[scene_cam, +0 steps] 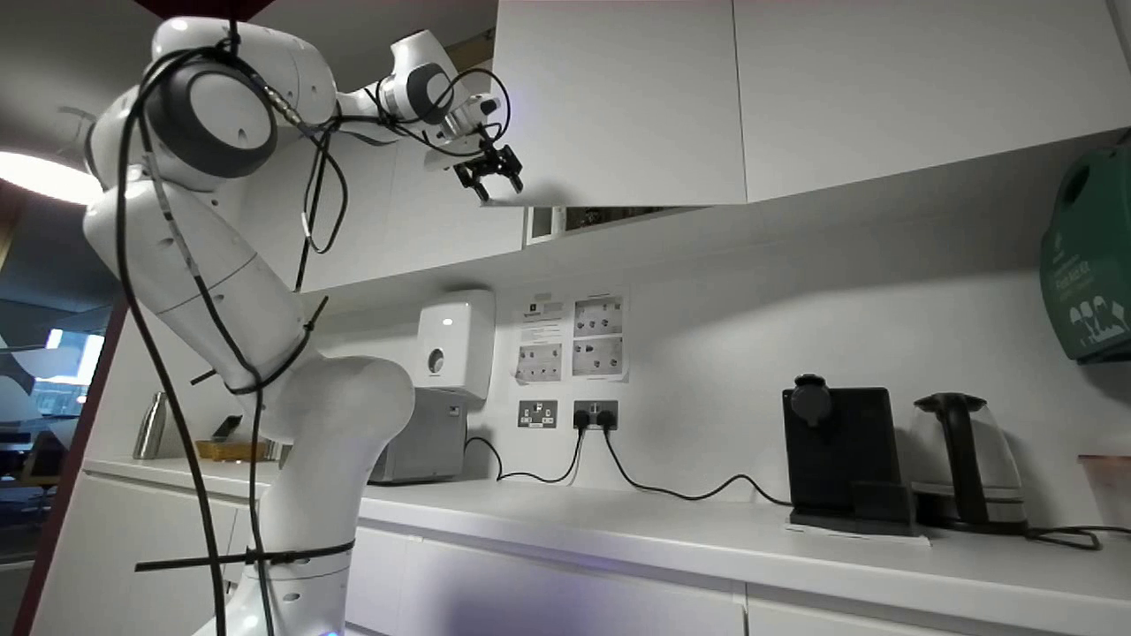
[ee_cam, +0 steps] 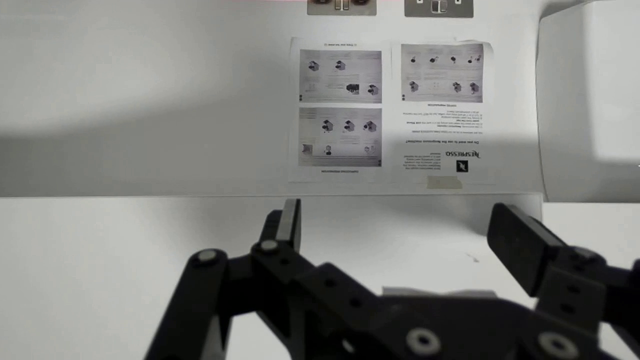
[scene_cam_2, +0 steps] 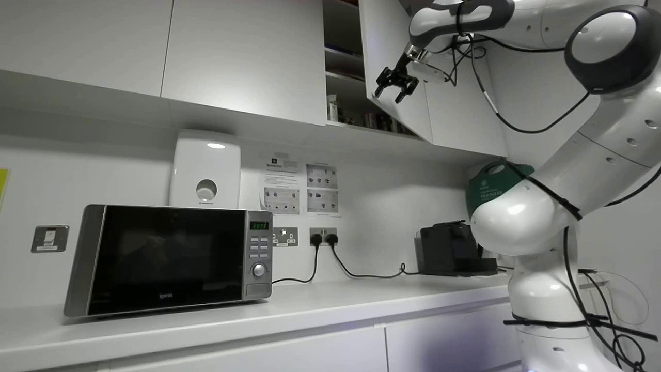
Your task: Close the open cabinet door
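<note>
The cabinet door (scene_cam: 618, 106) is a flat white panel that stands partly open. In an exterior view, it (scene_cam_2: 395, 57) is swung out from the cabinet, hinged on the side by the first aid case, with dark shelves (scene_cam_2: 343, 64) showing behind its free edge. My gripper (scene_cam: 500, 191) is at the outer face of the door, near its lower free corner. It also shows in an exterior view (scene_cam_2: 388, 97). In the wrist view my gripper (ee_cam: 398, 216) is open with nothing between its fingers, in front of the door (ee_cam: 400, 240). I cannot tell whether the fingertips touch the panel.
Neighbouring closed white fronts (scene_cam: 910, 79) flank the cabinet. Small items (scene_cam_2: 379, 121) stand on its lowest shelf. Below are a counter (scene_cam_2: 330, 299), a microwave (scene_cam_2: 170, 258), a paper dispenser (scene_cam_2: 206, 165), a black coffee machine (scene_cam: 844, 459), a kettle (scene_cam: 967, 459) and a green first aid case (scene_cam: 1091, 247).
</note>
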Robot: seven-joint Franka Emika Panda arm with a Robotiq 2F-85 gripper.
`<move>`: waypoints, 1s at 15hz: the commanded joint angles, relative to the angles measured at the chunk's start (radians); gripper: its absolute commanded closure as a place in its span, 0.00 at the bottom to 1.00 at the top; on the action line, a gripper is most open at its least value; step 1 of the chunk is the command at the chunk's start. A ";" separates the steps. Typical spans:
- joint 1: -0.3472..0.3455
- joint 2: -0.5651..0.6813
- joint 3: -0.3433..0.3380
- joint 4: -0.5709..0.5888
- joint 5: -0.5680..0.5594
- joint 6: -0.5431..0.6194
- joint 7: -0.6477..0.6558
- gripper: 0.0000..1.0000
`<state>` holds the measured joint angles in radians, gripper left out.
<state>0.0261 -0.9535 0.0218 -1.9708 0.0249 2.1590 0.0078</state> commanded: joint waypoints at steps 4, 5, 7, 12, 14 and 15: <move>0.004 0.178 0.025 0.127 -0.001 0.022 -0.001 0.00; 0.004 0.193 0.022 0.138 -0.002 0.022 -0.004 0.00; -0.003 0.222 0.015 0.166 -0.008 0.041 -0.005 0.00; -0.039 0.347 0.035 0.330 -0.058 0.082 0.008 0.00; -0.060 0.412 0.047 0.395 -0.088 0.066 0.024 0.00; -0.072 0.449 0.053 0.424 -0.104 0.058 0.034 0.00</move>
<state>-0.0018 -0.6368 0.0496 -1.6875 -0.0324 2.2396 0.0104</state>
